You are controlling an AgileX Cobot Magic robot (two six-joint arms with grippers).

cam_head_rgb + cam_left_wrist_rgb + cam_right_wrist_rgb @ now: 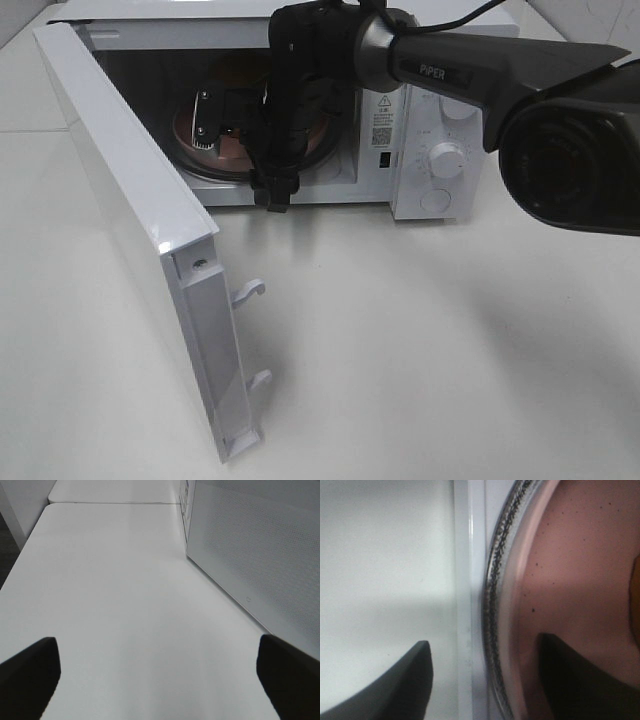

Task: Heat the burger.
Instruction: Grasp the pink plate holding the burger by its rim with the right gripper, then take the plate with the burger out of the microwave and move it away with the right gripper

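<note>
The white microwave (400,110) stands open. Inside it a round pink plate (322,135) lies on the glass turntable (215,172). My right gripper (215,125) reaches into the cavity over the plate. In the right wrist view its jaws (482,680) stand apart, one finger over the pink plate (570,580), the other outside the turntable's rim (495,580). An orange-brown sliver of the burger (636,600) shows on the plate; in the exterior view my arm hides it. My left gripper (160,680) is open over bare table.
The microwave door (130,200) swings out to the left, with two latch hooks (250,290) on its free edge. Its outer mesh face (250,545) rises beside my left gripper. Knobs (448,157) sit on the right panel. White table (420,350) stretches in front.
</note>
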